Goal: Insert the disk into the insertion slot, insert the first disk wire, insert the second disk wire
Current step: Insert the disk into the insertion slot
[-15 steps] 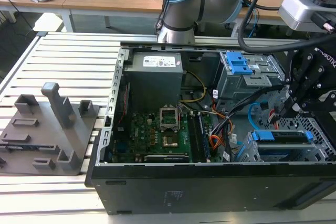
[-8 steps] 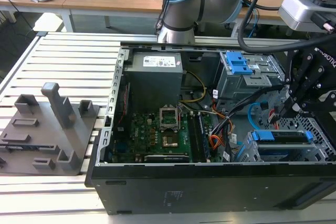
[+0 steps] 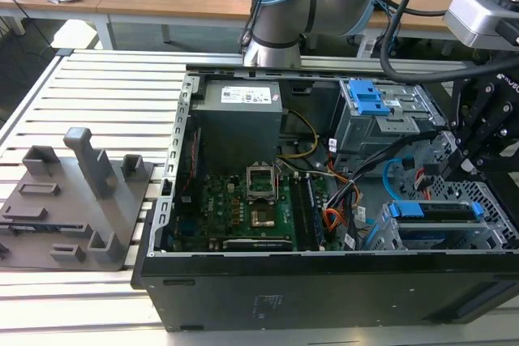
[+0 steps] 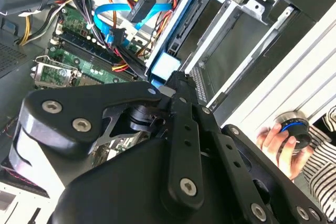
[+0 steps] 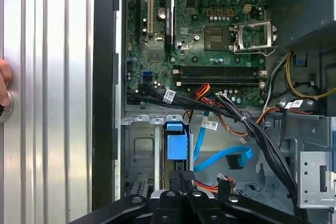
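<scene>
The disk (image 3: 434, 211), silver-grey in a bright blue caddy, lies in the insertion slot (image 3: 496, 231), a low perforated grey cage at the case's corner on the exterior view's right. In the first wrist view the caddy's blue end (image 5: 176, 144) stands in the cage (image 5: 137, 151). My gripper (image 5: 185, 176) is shut, with its tips above the disk. In the exterior view the gripper (image 3: 456, 163) hangs just above the disk. A loose blue flat wire (image 5: 227, 157) lies beside the cage. In the second wrist view a hand holds a round black knob.
The open case holds a motherboard (image 3: 251, 200), a power supply (image 3: 239, 123) and a taller grey bay with a blue latch (image 3: 369, 99). Cable bundles (image 5: 247, 124) run next to the cage. A grey fixture (image 3: 73, 200) sits at the exterior view's left. A person's hand (image 4: 273, 137) rests on the slatted table.
</scene>
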